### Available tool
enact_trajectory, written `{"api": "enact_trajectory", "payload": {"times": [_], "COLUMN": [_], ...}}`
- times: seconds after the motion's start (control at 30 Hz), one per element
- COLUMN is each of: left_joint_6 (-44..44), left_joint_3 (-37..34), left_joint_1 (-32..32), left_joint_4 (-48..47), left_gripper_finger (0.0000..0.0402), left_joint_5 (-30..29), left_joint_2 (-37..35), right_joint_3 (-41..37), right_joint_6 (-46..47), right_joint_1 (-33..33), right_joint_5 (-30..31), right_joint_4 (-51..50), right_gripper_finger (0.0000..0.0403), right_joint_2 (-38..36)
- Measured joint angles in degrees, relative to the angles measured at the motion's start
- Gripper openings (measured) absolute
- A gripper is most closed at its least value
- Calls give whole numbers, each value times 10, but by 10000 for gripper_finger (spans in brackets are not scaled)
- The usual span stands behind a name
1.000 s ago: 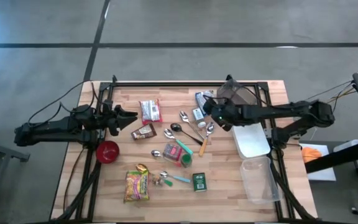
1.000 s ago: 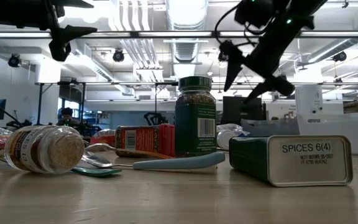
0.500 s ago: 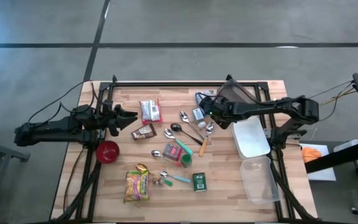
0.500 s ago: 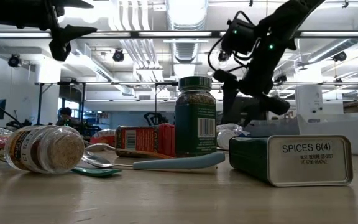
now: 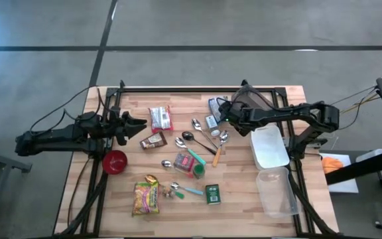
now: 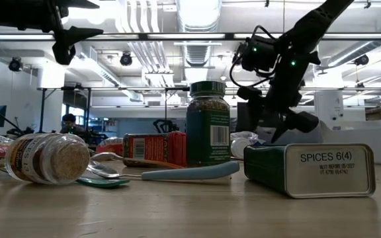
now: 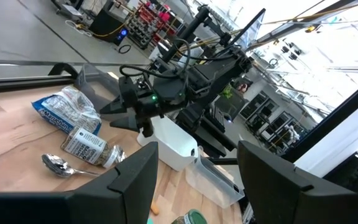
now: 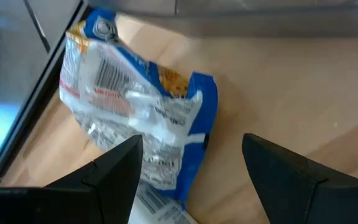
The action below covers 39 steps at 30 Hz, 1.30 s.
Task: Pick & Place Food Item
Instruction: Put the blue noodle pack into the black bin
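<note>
One camera looks straight down on the whole worktop [image 5: 244, 199]; another sits at its surface, close behind a spice tin [image 6: 309, 170]. Each wrist camera looks past its own claw; all share the blue-edged packet [image 8: 135, 118].

A: Where is the right gripper [image 5: 225, 114]?
B: Over the blue bag [image 5: 215, 105], at the far side of the table [image 5: 244, 199].
A: And the left gripper [image 5: 140, 124]?
B: Near the red bowl [image 5: 115, 161], holding nothing.
</note>
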Motion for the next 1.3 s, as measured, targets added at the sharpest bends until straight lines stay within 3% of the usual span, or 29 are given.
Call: {"api": "enact_trajectory", "payload": {"times": [0.3,0.63,0.97,1.3], "left_joint_6": [0,-21,-19,-17], "left_joint_3": [0,3,3,3], "left_joint_1": [0,0,0,0], "left_joint_4": [0,2,2,0], "left_gripper_finger": [220,220,220,220], "left_joint_5": [0,0,0,0], "left_joint_2": [0,0,0,0], "right_joint_3": [11,17,17,14], "right_joint_6": [2,7,-42,-83], "right_joint_1": [-8,-25,-34,-34], "right_joint_5": [-33,-7,7,9], "right_joint_4": [72,71,70,72], "right_gripper_finger": [271,261,129,26], "right_joint_2": [61,85,84,83]}}
